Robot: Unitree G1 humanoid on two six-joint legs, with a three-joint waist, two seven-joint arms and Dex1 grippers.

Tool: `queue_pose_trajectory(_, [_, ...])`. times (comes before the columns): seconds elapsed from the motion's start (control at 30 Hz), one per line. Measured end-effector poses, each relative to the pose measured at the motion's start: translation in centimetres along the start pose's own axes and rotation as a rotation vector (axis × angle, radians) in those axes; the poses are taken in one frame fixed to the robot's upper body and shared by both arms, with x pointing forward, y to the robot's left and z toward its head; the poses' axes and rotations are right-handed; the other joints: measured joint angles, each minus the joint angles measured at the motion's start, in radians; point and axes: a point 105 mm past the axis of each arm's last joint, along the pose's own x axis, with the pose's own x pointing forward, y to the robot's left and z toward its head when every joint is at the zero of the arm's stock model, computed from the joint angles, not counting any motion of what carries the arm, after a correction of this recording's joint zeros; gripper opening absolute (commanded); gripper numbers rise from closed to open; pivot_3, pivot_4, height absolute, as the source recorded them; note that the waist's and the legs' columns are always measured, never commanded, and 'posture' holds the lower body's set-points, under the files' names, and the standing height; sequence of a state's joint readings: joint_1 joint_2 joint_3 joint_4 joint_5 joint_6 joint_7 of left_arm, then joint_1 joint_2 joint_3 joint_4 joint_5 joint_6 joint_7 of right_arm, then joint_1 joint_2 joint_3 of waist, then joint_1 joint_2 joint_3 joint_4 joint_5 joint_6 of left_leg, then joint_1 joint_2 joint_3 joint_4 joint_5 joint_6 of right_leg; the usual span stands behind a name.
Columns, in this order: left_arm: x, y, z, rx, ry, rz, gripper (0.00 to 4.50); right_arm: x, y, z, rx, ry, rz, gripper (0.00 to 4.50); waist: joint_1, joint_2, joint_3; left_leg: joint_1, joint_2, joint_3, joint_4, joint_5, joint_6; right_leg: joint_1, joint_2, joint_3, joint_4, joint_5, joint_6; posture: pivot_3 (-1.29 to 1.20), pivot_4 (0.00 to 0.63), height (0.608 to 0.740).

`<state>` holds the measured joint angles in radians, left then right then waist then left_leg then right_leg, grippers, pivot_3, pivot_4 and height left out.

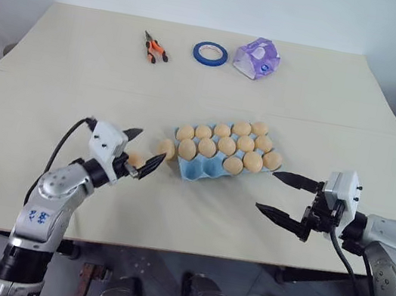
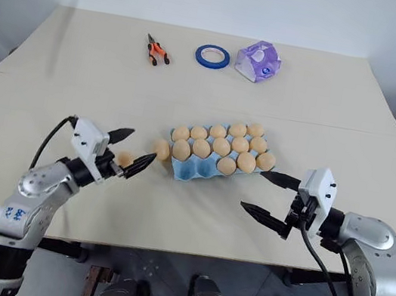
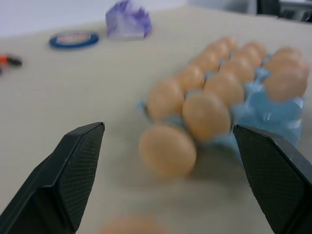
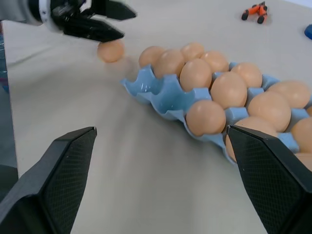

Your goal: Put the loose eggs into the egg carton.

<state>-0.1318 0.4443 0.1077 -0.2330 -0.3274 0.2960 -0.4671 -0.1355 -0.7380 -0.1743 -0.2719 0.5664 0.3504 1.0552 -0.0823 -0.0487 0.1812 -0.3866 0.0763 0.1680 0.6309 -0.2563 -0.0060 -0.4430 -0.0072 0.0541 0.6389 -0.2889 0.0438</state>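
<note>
- Broadly, the egg carton (image 1: 221, 154) sat near the middle of the front table (image 1: 19, 162), angled so that its far corner pointed away to the right, with bare tabletop on every side.
- The carton's cups were mostly filled with eggs; 2 cups at its near left corner (image 4: 161, 95) looked empty, as the right wrist view showed.
- 2 loose eggs lay on the table off the carton's left end: 1 egg (image 1: 165, 148) just beside the carton's edge, the other egg (image 2: 126, 159) further left, between the prongs of the left gripper (image 2: 130, 149).
- The left gripper was spread wide and gripped nothing; its 2 black fingers (image 1: 153, 165) reached past either side of that further egg, and I could not tell whether they touched it.
- The right gripper (image 1: 276, 192) hung to the right of the carton, a little apart from it, equally splayed and empty, pointing left toward the carton's near right end.
- A wide strip of free table ran between the carton and the near edge, and the right gripper's approach to the carton was unblocked.
- Well apart, along the back of the far table, lay orange-handled pliers (image 1: 154, 48), a blue tape roll (image 1: 210, 53) and a crumpled purple-and-white wrapper (image 1: 257, 58), none of them near either arm.
- A seam (image 1: 325, 124) crossed between the 2 tabletops behind the carton.
</note>
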Motion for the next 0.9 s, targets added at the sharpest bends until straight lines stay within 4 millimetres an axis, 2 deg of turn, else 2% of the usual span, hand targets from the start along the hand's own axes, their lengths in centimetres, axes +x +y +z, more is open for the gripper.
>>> queue_pose_trajectory(0.2, [-1.0,0.6,-1.6,-0.015,0.050,0.052,4.50,0.1,-0.1,0.2,-0.002,-0.008,-0.007,4.47,0.002,0.000,0.000,0.000,-0.003,0.000,0.001,0.000,0.000,0.000,-0.003,0.001,-0.002,0.000,-0.001,0.00,0.150,0.740])
queue_pose_trajectory(0.4, [-0.7,0.7,-3.7,-0.034,0.110,0.051,4.50,0.2,-0.4,0.7,-0.020,-0.019,-0.013,4.47,0.001,0.000,0.000,0.000,-0.004,0.000,0.001,0.001,0.001,0.001,-0.004,0.002,-0.002,0.000,-0.002,0.00,0.150,0.740])
queue_pose_trajectory(0.5, [-0.2,0.7,-4.4,-0.027,0.132,0.031,3.85,0.3,-0.5,0.8,-0.021,-0.019,-0.015,4.50,0.002,0.000,0.000,0.000,-0.004,0.000,0.000,0.001,0.001,0.001,-0.004,0.001,-0.002,0.001,0.001,0.00,0.150,0.740])
queue_pose_trajectory(0.63, [0.6,1.3,-4.3,0.007,0.114,0.030,2.56,0.3,-0.6,0.8,-0.022,-0.019,-0.016,4.50,0.004,0.000,0.000,0.000,-0.004,0.000,0.000,0.001,0.001,0.001,-0.003,0.001,-0.002,0.002,0.002,0.00,0.150,0.740])
queue_pose_trajectory(0.67, [0.7,1.4,-4.3,0.008,0.111,0.030,2.37,0.3,-0.6,0.8,-0.022,-0.019,-0.017,4.50,0.004,0.000,0.000,0.000,-0.004,0.000,0.000,0.001,0.001,0.001,-0.003,0.001,-0.002,0.002,0.002,0.00,0.150,0.740])
queue_pose_trajectory(0.9, [1.1,0.2,-4.0,-0.003,0.078,-0.034,2.25,0.3,-0.7,0.7,-0.018,-0.017,-0.026,4.50,0.005,0.000,0.000,-0.001,-0.004,0.000,0.000,0.001,0.001,0.001,-0.003,0.001,-0.002,0.002,0.002,0.00,0.150,0.740])
